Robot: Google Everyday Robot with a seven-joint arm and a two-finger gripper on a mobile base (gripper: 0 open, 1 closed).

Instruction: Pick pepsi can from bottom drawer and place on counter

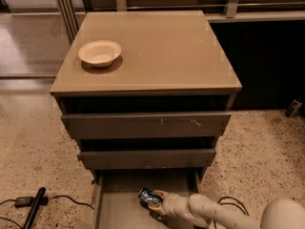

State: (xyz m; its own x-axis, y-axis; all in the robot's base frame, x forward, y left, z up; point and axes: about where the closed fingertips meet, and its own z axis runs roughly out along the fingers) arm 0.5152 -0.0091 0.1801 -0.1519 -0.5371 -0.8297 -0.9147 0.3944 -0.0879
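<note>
The bottom drawer [119,209] is pulled open at the foot of the grey cabinet. The pepsi can [149,197], dark blue with silver ends, is held in my gripper just above the drawer floor. My gripper [156,199] reaches in from the lower right on a white arm and sits right at the can, around its right end. The counter [162,51] is the tan top of the cabinet, above the drawers.
A white bowl [99,53] stands on the counter's left side. Two grey-fronted drawers [145,125] overhang the open drawer. A black tool with a cable [33,205] lies on the speckled floor at lower left. Dark cabinets and a rail stand behind.
</note>
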